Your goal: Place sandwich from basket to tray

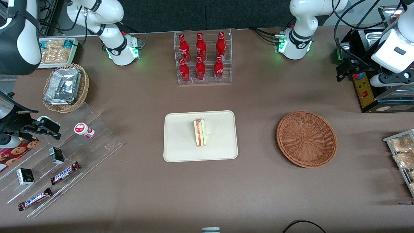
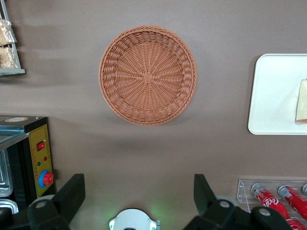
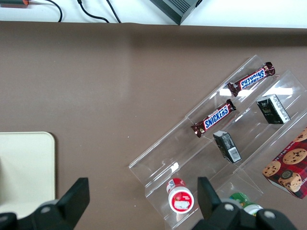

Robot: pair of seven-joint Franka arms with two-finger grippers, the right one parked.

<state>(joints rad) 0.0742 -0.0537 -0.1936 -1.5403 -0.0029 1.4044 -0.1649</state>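
Brown table point(image 1: 258, 194): sandwich point(image 1: 200, 132) sits on the tray point(image 1: 181, 152), basket point(image 1: 306, 139) bare, while the gripper point(image 2: 139, 196) hangs released, well apart from the sandwich.

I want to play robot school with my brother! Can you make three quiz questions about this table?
1. True or false: the wrapped triangular sandwich lies on the flat cream plastic tray.
2. What is inside the round reddish-brown wicker basket? A) sandwich B) nothing C) bottle
3. Are the fingers of the left arm's gripper, held high above the table, open or shut?

Key: 1 true; 2 B; 3 open.
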